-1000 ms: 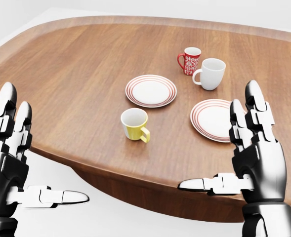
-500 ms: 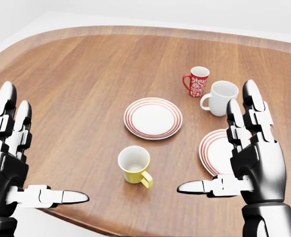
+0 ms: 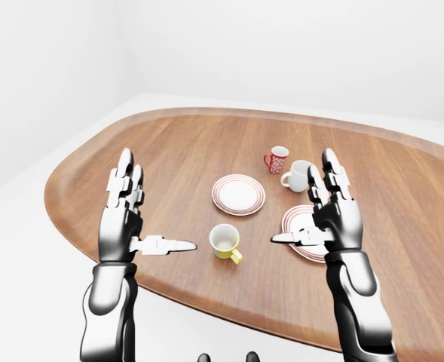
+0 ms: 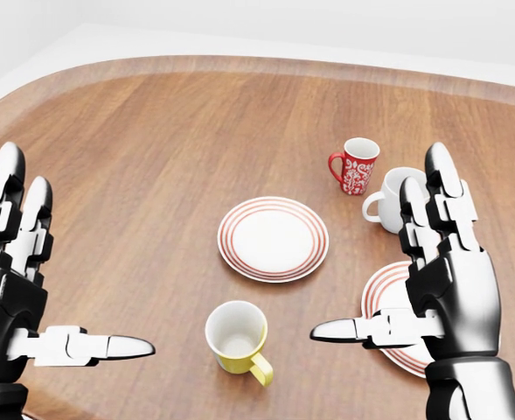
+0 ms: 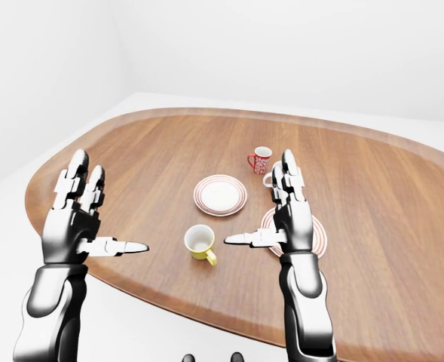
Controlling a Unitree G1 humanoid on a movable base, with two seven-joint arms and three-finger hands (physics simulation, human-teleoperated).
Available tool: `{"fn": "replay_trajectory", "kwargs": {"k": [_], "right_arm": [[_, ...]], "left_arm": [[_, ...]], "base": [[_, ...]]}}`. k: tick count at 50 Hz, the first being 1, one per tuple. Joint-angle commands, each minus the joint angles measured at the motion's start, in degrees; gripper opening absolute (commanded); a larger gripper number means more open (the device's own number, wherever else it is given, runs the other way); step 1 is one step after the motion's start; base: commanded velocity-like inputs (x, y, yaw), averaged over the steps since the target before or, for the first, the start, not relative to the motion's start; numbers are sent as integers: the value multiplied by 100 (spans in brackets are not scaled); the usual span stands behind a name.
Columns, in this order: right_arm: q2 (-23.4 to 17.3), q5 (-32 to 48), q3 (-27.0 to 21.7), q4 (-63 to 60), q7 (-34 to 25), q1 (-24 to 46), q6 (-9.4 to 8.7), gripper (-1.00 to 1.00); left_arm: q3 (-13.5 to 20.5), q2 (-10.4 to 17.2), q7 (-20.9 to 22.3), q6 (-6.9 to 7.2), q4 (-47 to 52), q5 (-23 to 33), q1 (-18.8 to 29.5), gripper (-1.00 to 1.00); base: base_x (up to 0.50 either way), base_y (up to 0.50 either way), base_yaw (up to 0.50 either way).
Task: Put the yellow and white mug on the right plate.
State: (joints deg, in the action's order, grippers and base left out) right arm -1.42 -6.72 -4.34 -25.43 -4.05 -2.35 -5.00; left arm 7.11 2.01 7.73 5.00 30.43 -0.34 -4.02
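Approach, nothing held yet.
Your right hand [image 4: 449,289], fingers spread wide, is probably nearer: the yellow-and-white ceramic mug [image 4: 237,337] lies at its nine o'clock.

On the table [image 4: 135,140], in the head view, one plate [image 4: 273,239] sits mid-picture, a mug [image 4: 238,338] below it, two mugs [image 4: 355,164] [image 4: 392,198] at upper right, another plate [image 4: 388,302] at lower right.

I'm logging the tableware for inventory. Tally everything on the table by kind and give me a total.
Mugs: 3: yellow and white mug, red patterned mug, plain white mug.
Plates: 2: left red-ringed white plate, right red-ringed white plate.
Total: 5
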Motion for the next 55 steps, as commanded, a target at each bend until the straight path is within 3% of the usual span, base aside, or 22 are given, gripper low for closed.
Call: {"fn": "replay_trajectory", "kwargs": {"k": [1, 6, 14, 16, 32, 33, 34, 55], "right_arm": [[-11, 172, 26, 76, 16, 16, 0, 100], [33, -204, -17, -169, -301, -154, 0, 100], [-7, 134, 125, 62, -283, -157, 0, 100], [-74, 550, 251, 236, -203, -97, 0, 100], [-8, 480, 205, 278, -303, -4, 0, 100], [-21, 521, 220, 315, -293, 50, 0, 100], [-646, 1233, 327, 735, -477, 1577, 0, 100], [-343, 2149, 333, 933, -966, 1844, 0, 100]], "left_arm": [[37, 9, 7, 0, 12, -15, 4, 100], [33, 7, 6, 0, 25, -10, 5, 100], [41, 12, 9, 0, 2, -7, 17, 100], [36, 12, 11, 0, 14, -3, 12, 100], [127, 47, 36, 0, 4, -40, 62, 100], [167, 63, 47, 0, -29, -59, 86, 100], [1060, 513, 222, 0, -472, -441, 526, 100], [1175, 606, 247, 0, -512, -512, 568, 100]], "base": [[0, 0, 0], [7, 2, 0], [48, 14, 0], [3, 1, 0], [0, 0, 0], [0, 0, 0], [0, 0, 0], [0, 0, 0]]}}
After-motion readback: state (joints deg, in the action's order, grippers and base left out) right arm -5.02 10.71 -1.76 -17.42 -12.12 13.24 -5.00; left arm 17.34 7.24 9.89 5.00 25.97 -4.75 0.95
